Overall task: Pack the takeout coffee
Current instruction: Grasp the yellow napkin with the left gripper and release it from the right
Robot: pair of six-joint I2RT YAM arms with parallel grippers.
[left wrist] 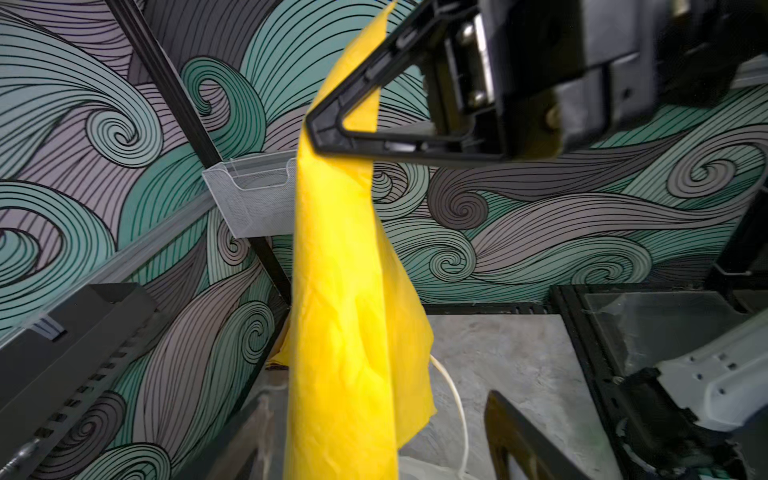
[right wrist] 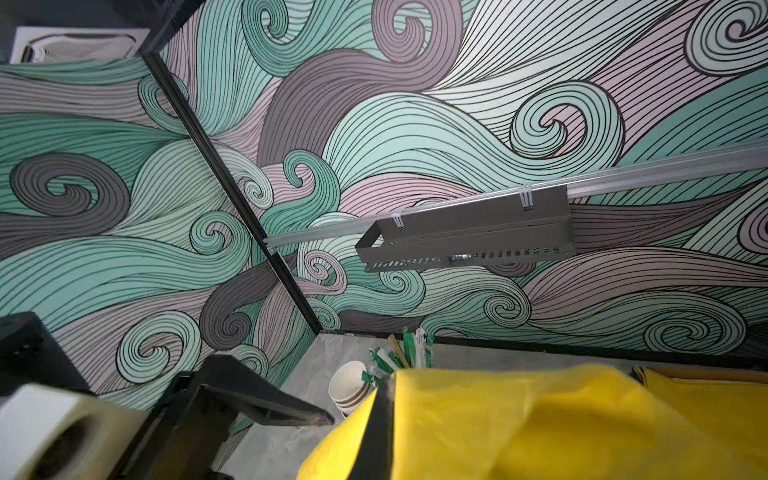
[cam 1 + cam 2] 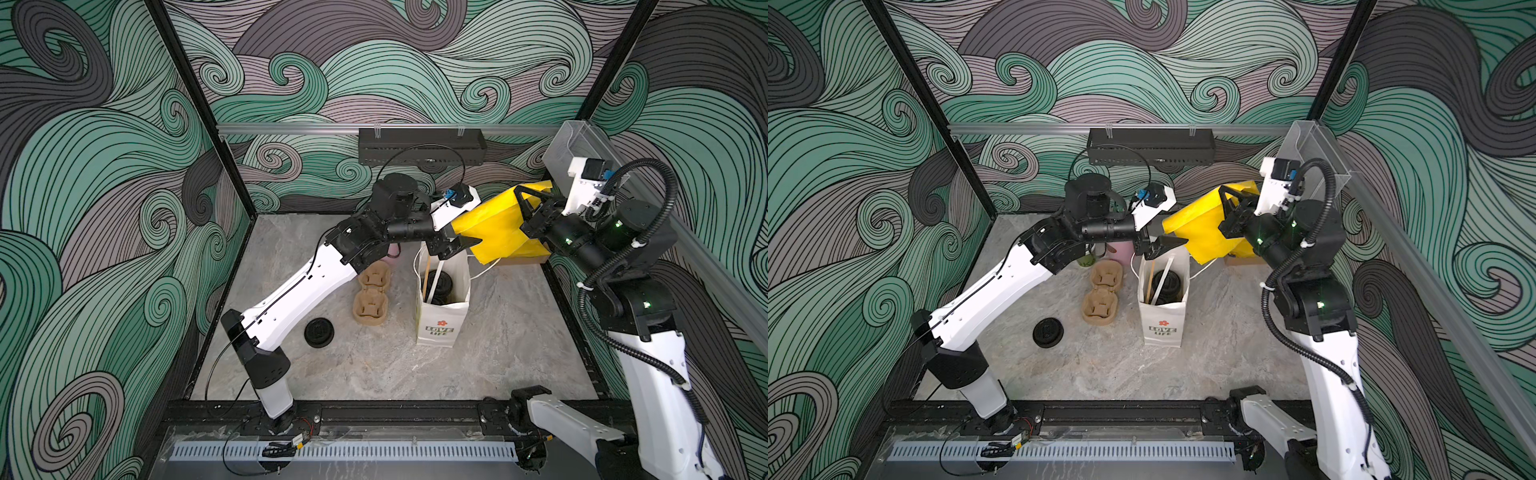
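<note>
Our right gripper (image 1: pixel 320 131) pinches a yellow napkin (image 3: pixel 494 224) by its top edge. Our left gripper (image 3: pixel 455 247) stands wide open, jaws either side of the napkin's lower edge, just above the white bag (image 3: pixel 440 322). Inside the bag we see a coffee (image 3: pixel 440 284), only its black lid showing.

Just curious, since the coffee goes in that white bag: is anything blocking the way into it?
Partly. The open left gripper hovers over the white bag's far rim, and the yellow sheet pinched by the right gripper hangs near its back right corner. The near part of the mouth looks clear.
</note>
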